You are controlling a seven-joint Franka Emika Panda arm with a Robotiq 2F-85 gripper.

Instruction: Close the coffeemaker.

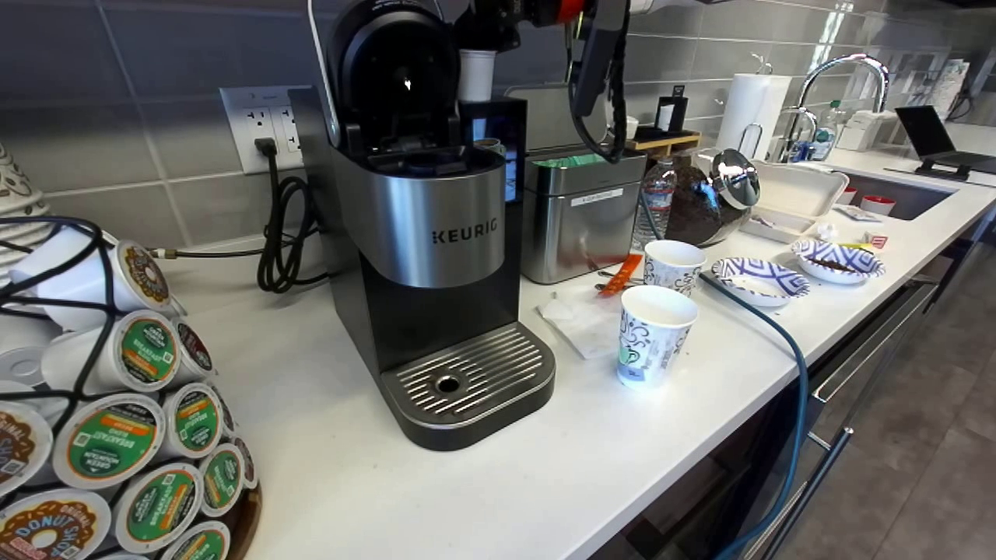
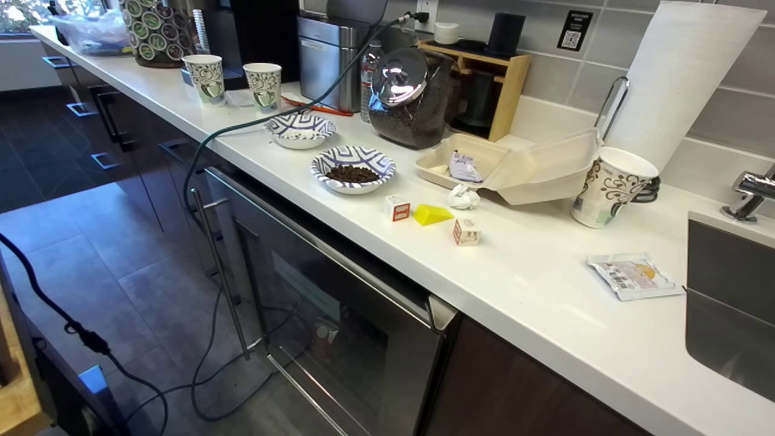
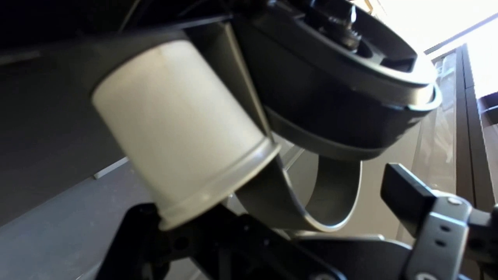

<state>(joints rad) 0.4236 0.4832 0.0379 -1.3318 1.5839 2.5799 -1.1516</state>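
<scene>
The black and silver Keurig coffeemaker [image 1: 426, 225] stands on the counter in an exterior view. Its rounded black lid [image 1: 401, 74] is raised upright, and the pod holder is exposed. My gripper [image 1: 486, 27] is high up beside the raised lid's side, partly cut off by the top edge. In the wrist view the gripper [image 3: 311, 206] is open, with the coffeemaker's curved silver handle [image 3: 330, 225] showing between the fingers, not gripped. The coffeemaker's dark body [image 3: 319, 85] fills the upper middle there. One finger is partly hidden by a white cup [image 3: 179, 124].
A white cup [image 1: 476, 76] stands on a black appliance behind the coffeemaker, just under the gripper. A steel bin [image 1: 580, 218], a water bottle [image 1: 656, 202] and paper cups [image 1: 656, 334] stand alongside. A pod rack [image 1: 117, 435] is at the near side. A blue cable [image 1: 786, 342] crosses the counter.
</scene>
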